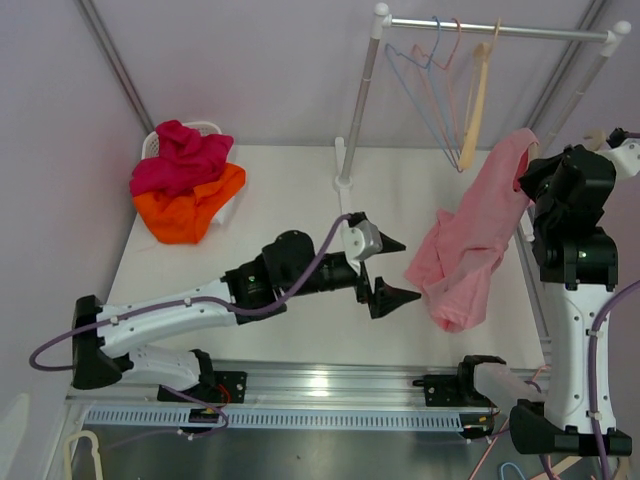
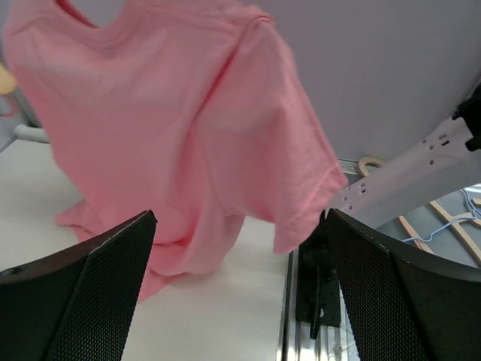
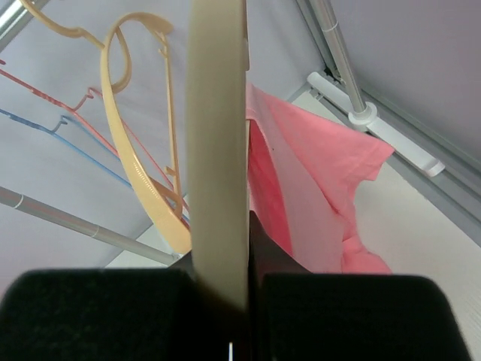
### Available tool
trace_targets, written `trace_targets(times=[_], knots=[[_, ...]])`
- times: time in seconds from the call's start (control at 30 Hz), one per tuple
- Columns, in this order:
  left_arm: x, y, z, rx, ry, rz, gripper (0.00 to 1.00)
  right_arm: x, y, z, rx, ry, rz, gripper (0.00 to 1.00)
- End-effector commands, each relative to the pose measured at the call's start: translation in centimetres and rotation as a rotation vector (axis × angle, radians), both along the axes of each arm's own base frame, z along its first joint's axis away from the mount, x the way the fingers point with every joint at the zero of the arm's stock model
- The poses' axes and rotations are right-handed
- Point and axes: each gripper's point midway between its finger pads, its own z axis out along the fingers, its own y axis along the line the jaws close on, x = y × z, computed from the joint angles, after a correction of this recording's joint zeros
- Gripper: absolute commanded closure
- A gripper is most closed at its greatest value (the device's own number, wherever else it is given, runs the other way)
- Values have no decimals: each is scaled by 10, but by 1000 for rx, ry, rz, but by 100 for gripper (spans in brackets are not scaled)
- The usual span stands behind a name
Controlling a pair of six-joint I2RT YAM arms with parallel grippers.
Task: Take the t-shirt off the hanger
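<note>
Between the right fingers (image 3: 90, 316), cream hanger (image 3: 218, 150) clamped tight, pink t-shirt (image 1: 470, 240) drooping off it, just ahead of the left fingers (image 2: 75, 293), those spread wide

Robot lab; white enclosure (image 1: 250, 70), aluminium rail (image 1: 320, 382)

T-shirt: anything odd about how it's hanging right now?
Yes. The t-shirt droops lopsided from the hanger, which the right gripper holds clear of the rack. Its bottom is bunched on the table rather than hanging free. The left gripper is open, short of the cloth.
</note>
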Motion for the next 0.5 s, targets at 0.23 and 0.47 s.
trace_targets(times=[0.23,0.47], knots=[[-40,-56,51,-136,-106,-110,0,12,15,-11,43,-14,32,100],[-9,-111,37,-43,-62,-13,1,11,26,1,36,-42,80,100]])
